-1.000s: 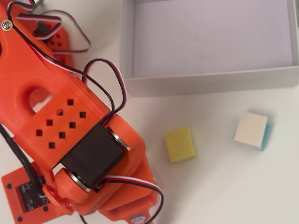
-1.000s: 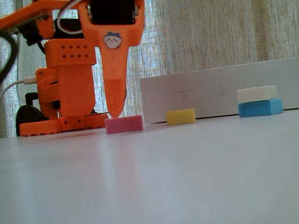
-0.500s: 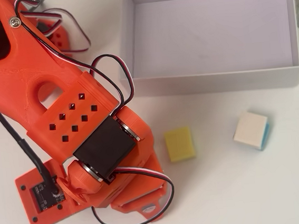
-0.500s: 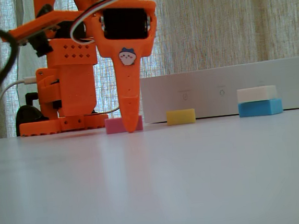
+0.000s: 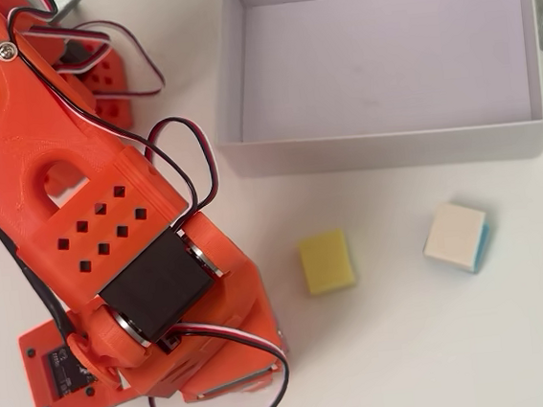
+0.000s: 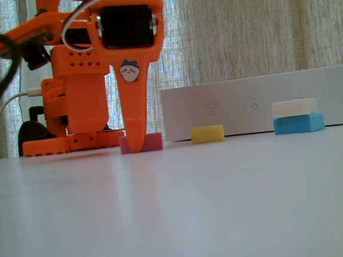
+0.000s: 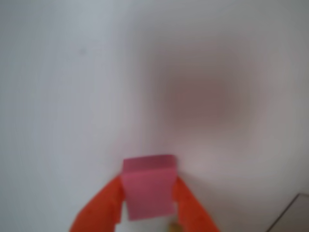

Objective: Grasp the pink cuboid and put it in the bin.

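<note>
The pink cuboid (image 7: pixel 147 191) sits between my two orange fingers (image 7: pixel 104 205) in the wrist view, and both fingers touch its sides. In the fixed view the gripper (image 6: pixel 136 146) points straight down with its tip at the table, and the pink cuboid (image 6: pixel 153 142) rests on the table behind it. In the overhead view the arm hides both the cuboid and the gripper. The bin (image 5: pixel 382 150) is a white box at the top right; in the fixed view the bin (image 6: pixel 259 106) stands behind the blocks, to the right of the gripper.
A yellow block (image 5: pixel 326 262) (image 6: pixel 207 134) lies between the arm and the bin. A blue block with a beige top (image 5: pixel 456 236) (image 6: pixel 298 116) lies farther right. The arm's orange base (image 6: pixel 76 140) stands at the left, with cables.
</note>
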